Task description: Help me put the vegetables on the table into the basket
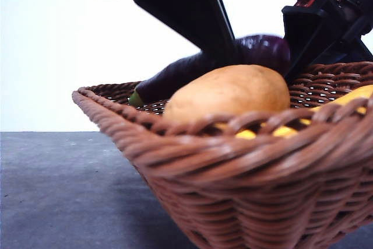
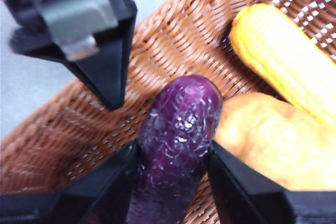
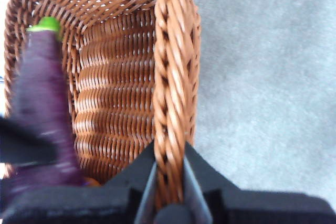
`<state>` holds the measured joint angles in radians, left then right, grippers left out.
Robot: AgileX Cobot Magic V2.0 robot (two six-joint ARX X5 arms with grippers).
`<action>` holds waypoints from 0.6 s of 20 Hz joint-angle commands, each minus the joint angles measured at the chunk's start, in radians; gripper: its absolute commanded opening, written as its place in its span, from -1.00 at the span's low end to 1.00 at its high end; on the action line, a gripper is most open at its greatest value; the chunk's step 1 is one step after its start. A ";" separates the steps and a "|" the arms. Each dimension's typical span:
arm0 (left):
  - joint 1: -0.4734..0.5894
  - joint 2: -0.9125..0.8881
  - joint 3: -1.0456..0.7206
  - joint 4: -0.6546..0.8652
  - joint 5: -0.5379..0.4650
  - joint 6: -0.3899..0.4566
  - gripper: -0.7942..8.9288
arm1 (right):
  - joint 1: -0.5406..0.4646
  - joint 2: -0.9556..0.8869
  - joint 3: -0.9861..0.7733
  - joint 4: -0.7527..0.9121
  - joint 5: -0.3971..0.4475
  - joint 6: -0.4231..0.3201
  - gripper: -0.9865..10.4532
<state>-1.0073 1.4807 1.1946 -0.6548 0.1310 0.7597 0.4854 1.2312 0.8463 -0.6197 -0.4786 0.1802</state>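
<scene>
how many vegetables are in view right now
3: glossy dark-purple eggplant held over the woven wicker basket by the left pincer; brown-orange potato and yellow corn cob lie inside.

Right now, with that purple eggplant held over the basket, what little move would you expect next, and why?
Probably lower it a bit and open the left tool. The eggplant hangs over the basket beside the potato and corn, while the right tool grips the rim.

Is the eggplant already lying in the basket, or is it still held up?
Held up. The left gripper is shut on the eggplant, tilted above the basket floor beside the potato; the right gripper clamps the rim.
</scene>
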 commanded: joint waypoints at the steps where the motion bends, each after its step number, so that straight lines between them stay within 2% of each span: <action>1: -0.002 0.026 -0.008 0.012 0.001 0.011 -0.84 | 0.014 0.002 -0.006 0.015 -0.010 0.019 -0.85; 2: -0.002 0.033 -0.008 0.023 0.001 0.010 -0.73 | 0.017 0.002 -0.006 0.019 -0.011 0.021 -0.85; 4: -0.002 0.034 -0.008 0.047 0.003 -0.006 -0.07 | 0.019 0.002 -0.006 0.020 -0.011 0.023 -0.85; 5: -0.002 0.034 -0.008 0.050 0.003 -0.013 0.07 | 0.019 0.002 -0.006 0.021 -0.011 0.023 -0.85; 9: -0.001 0.034 -0.008 0.047 0.002 -0.029 0.07 | 0.019 0.002 -0.006 0.022 -0.010 0.025 -0.85; 12: 0.008 0.027 -0.007 0.050 -0.002 -0.087 0.07 | 0.019 0.002 -0.006 0.022 0.019 0.025 -0.85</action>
<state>-1.0008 1.5051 1.1946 -0.6109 0.1291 0.6941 0.5037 1.2312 0.8463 -0.6106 -0.4458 0.1879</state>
